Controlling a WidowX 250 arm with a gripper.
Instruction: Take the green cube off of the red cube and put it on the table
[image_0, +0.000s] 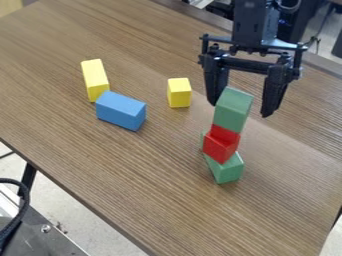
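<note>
In the camera view, a green cube (232, 110) sits atop a red cube (221, 143), itself resting on a lower green block (227, 169), toward the right-hand end of a wood-grain worktop (133, 175). The task appears to be at its opening stage: the upper cube is on the stack, with the grasp, the lift and the set-down on the worktop all left to do. The black gripper (241, 108) hangs over the stack, open, its jaws spread wider than the top cube and reaching down around its height. It appears to grip nothing; whether one jaw brushes the green cube cannot be told from this angle.
</note>
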